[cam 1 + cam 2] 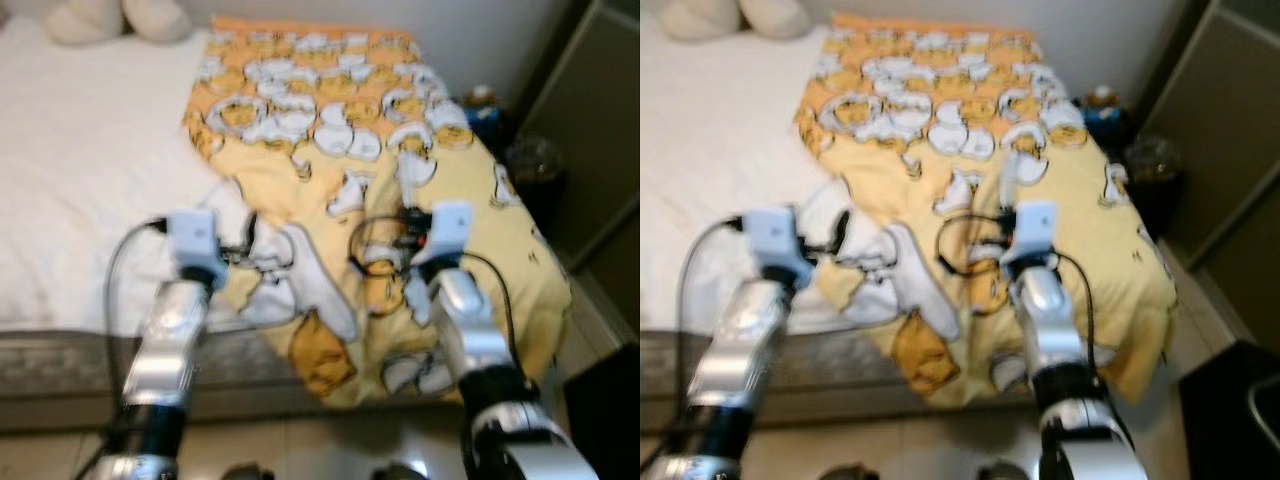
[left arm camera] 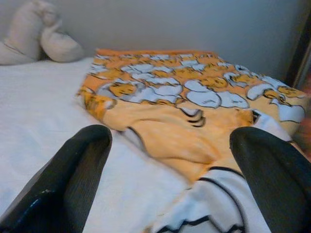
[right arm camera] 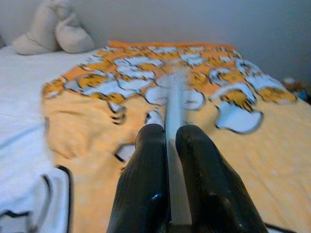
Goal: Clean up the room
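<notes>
White bedding covers the bed (image 1: 80,200) before us, with two cream pillows (image 1: 120,18) up at eleven o'clock against the pale wall. Across the bed's right half lies the yellow blanket (image 1: 400,200) printed with white and orange cartoon figures; its near corner is folded back and rumpled, showing large white figures outlined in black. The blanket's near edge hangs over the foot of the bed toward the floor.

Our left gripper (image 2: 170,160) hovers low over the folded corner at about ten o'clock, its two black fingers (image 2: 73,170) spread wide with nothing between them; the white sheet and the rumpled fold lie between and beyond them. Our right gripper (image 3: 167,141) reaches over the blanket at about one o'clock, its fingers pressed together on a thin pale rod (image 3: 173,97) that runs straight ahead over the fabric.

Beyond the bed's right side, at two o'clock, we make out a dark cabinet (image 1: 590,130) and some blurred small objects (image 1: 485,105) on the floor, too soft to identify.
</notes>
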